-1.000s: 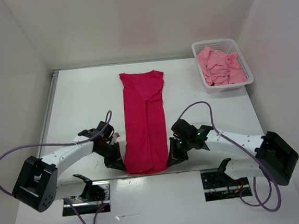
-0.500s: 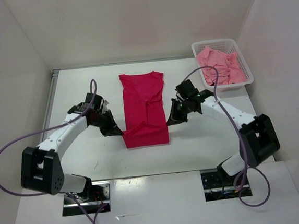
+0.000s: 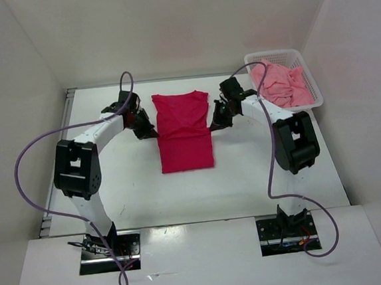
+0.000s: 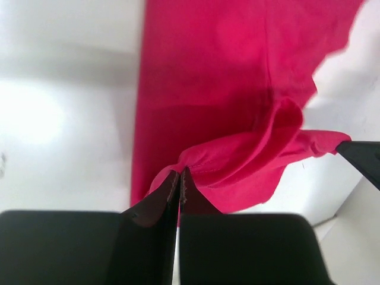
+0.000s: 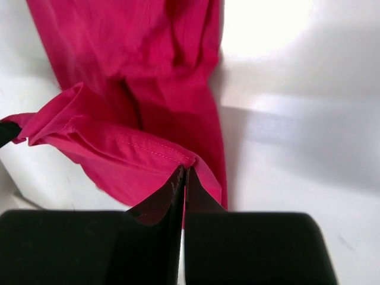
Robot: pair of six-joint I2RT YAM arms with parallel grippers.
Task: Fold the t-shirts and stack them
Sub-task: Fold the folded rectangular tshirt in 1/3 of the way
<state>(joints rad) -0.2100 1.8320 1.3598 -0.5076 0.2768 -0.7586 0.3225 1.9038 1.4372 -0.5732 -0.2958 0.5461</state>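
Left claw point(image 3: 147, 131) and right claw point(image 3: 215, 122), clamped on the crimson t-shirt point(image 3: 185, 143), have carried its hem toward the collar.

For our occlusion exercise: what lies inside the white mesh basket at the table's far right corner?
A crumpled light pink shirt fills the basket. It covers the basket's floor, so whether anything else lies beneath it cannot be seen.

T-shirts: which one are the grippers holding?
The crimson shirt on the table: left gripper and right gripper each pinch its folded-over edge. The pink shirt lies crumpled in the basket, untouched.
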